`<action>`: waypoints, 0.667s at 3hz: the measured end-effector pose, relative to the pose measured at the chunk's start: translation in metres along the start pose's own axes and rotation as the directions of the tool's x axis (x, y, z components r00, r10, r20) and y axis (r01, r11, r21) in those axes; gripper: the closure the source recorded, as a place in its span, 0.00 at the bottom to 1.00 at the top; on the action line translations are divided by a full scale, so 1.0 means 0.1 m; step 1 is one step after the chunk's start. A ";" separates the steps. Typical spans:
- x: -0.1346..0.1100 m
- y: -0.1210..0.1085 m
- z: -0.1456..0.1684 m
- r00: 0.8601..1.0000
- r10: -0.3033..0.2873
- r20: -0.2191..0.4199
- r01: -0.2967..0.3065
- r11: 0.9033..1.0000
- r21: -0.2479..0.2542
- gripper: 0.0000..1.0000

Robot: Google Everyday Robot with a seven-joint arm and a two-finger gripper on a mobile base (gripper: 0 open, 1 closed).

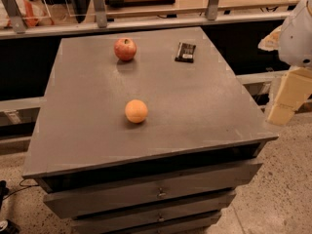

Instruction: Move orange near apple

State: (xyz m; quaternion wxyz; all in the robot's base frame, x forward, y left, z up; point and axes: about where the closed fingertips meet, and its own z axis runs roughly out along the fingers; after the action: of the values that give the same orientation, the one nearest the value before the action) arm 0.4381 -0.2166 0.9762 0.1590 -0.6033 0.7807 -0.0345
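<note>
The orange (136,111) sits on the grey cabinet top (87,126), a little left of centre and toward the front. The red apple (125,48) with yellowish patches stands near the back edge, well behind the orange and slightly to its left. My gripper (287,101) hangs off the right side of the cabinet, beyond its right edge, far from both fruits and holding nothing that I can see. The white arm (297,30) rises above it at the frame's right edge.
A small dark snack packet (185,51) lies at the back right of the top. The cabinet has drawers (158,193) at its front. A rail and shelving (146,23) run behind it. Speckled floor (282,189) lies to the right.
</note>
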 end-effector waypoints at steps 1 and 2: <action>0.00 0.00 0.00 1.000 0.000 0.000 0.000 1.000 0.000 0.00; -0.06 0.01 0.00 0.997 0.031 0.076 -0.030 0.999 -0.012 0.00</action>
State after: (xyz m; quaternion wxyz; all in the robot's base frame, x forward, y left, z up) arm 0.4383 -0.2107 0.9775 0.1862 -0.5930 0.7834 -0.0048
